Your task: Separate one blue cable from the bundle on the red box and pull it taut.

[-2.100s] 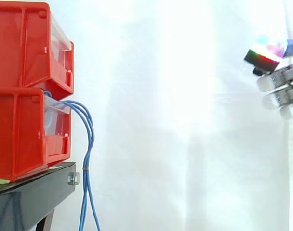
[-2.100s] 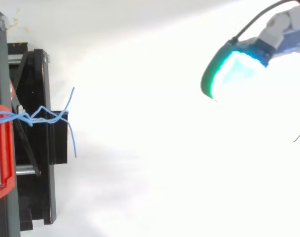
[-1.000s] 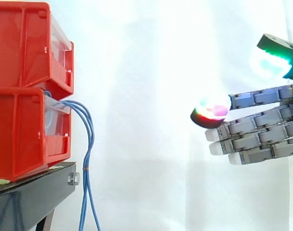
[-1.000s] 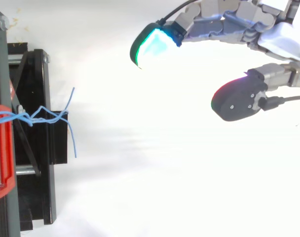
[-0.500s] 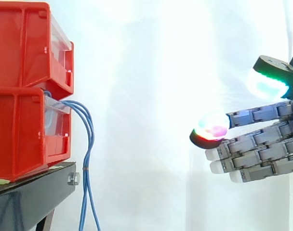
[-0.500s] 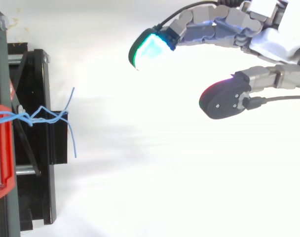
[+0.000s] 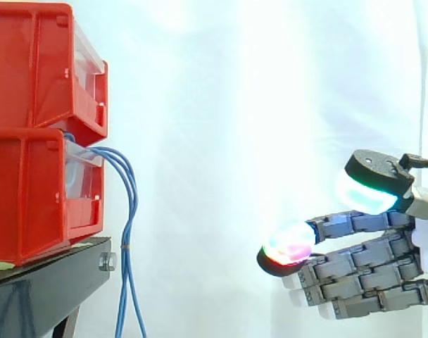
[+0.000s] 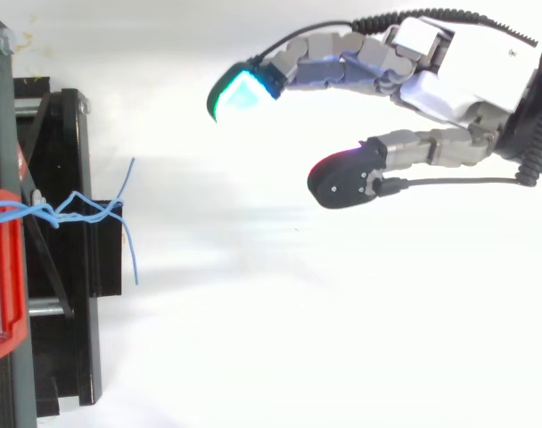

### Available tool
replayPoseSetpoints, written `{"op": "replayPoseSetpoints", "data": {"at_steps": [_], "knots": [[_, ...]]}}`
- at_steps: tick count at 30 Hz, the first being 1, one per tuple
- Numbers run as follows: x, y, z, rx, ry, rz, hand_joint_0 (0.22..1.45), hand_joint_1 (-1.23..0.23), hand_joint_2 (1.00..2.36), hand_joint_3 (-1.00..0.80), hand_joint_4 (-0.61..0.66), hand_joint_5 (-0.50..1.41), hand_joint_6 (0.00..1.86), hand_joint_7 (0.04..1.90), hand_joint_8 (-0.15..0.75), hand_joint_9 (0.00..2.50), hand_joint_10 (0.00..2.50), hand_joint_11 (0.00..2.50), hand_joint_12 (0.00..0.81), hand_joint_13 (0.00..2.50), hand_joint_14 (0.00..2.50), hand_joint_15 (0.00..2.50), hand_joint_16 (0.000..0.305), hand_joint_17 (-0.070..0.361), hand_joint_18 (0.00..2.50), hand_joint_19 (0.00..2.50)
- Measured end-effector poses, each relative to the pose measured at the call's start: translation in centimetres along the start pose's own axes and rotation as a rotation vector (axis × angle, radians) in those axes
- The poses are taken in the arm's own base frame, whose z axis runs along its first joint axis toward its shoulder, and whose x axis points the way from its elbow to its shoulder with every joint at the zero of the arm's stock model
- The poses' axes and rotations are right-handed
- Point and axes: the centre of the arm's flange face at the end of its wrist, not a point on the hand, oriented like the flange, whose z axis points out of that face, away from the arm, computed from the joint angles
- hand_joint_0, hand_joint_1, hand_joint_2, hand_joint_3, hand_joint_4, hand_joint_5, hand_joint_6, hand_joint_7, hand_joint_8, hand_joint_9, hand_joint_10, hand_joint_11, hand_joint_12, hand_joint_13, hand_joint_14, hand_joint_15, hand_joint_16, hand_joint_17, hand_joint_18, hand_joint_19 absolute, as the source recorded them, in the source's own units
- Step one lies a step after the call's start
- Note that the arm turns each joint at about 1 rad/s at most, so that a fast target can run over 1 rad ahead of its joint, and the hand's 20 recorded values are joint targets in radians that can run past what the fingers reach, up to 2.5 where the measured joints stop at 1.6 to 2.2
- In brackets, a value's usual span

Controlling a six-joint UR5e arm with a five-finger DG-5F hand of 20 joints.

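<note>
- The two stacked red boxes [image 7: 32, 134] sit at the left on the black stand [image 7: 48, 282].
- The blue cable bundle [image 7: 128, 204] comes out of the front of the lower box, arcs over and hangs down past the stand's edge. A small tie gathers the strands part-way down.
- From above, the bundle [image 8: 91, 210] lies tangled across the stand, and two loose ends fan apart at its right side. One points up the view and one points down.
- Nothing touches the cables, and none has been drawn out from the others or tensioned.
- Bare space before the white curtain [image 7: 221, 105] lies between the cables and the hand.
- At the right, the hand [image 7: 358, 278] is open and empty. Its fingers reach toward the boxes with the thumb held apart, and it is well clear of the bundle.
- In the side view it sits low, at about the level of the hanging strands.
- The step in hand looks like the approach, before any grasp.
- The next move likely calls for travel leftward to the bundle. One fingertip [image 8: 238, 92] would then slip between strands, probably at a splayed end, so that only one cable is pinched before pulling away.
</note>
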Motion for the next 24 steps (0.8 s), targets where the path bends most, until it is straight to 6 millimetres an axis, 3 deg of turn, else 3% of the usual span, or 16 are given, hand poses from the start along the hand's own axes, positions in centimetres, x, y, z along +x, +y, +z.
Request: {"op": "replayPoseSetpoints", "data": {"at_steps": [8,15,24], "knots": [[0.7,-0.2,0.6,-0.03,-0.076,-0.111,0.51,-0.61,1.0,-0.49,0.11,-0.22,0.5,0.71,0.212,0.45,0.0,0.09,0.19,0.26,0.0,0.05,0.023,0.052,0.15,0.0],[2.9,-1.5,3.3,-0.035,-0.071,-0.096,0.51,-0.61,1.0,-0.49,0.11,-0.22,0.5,0.71,0.213,0.46,0.0,0.09,0.191,0.25,0.0,0.05,0.023,0.053,0.15,0.0],[4.6,-0.3,5.3,-0.054,-0.055,-0.088,0.51,-0.61,1.0,-0.49,0.11,-0.21,0.5,0.71,0.216,0.48,0.0,0.09,0.191,0.25,0.0,0.04,0.024,0.053,0.14,0.0]]}}
